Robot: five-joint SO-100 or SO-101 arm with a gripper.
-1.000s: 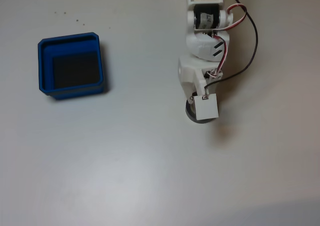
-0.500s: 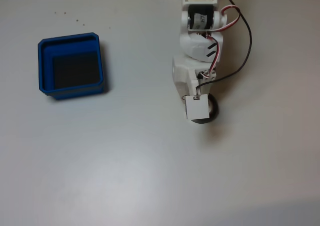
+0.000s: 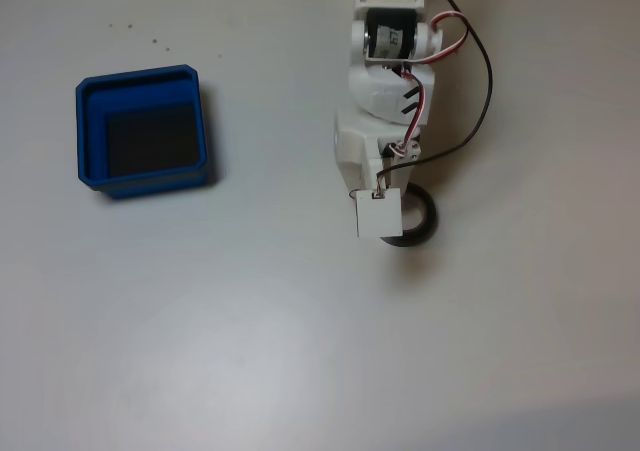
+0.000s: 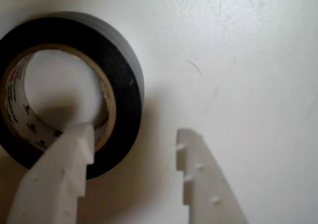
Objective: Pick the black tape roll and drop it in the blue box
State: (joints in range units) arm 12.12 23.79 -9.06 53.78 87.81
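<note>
Close up in the wrist view, the hand (image 4: pixel 134 139) has its two white fingers spread apart. The left finger (image 4: pixel 59 179) reaches over the rim of the black tape roll (image 4: pixel 121 85), its tip inside the pale beige core, while the right finger stands outside the ring on bare tabletop (image 4: pixel 248 60). One wall of the roll sits between the two, with a clear gap on the right side, so nothing is gripped. The roll lies flat on the white surface.

In the fixed view, the roll (image 3: pixel 422 223) peeks out from under the white arm (image 3: pixel 375 141), which comes in from the top edge with red and black wires (image 3: pixel 480 101) looping off its right side. Well away to the left sits the blue box (image 3: pixel 90 136), with its dark floor showing.
</note>
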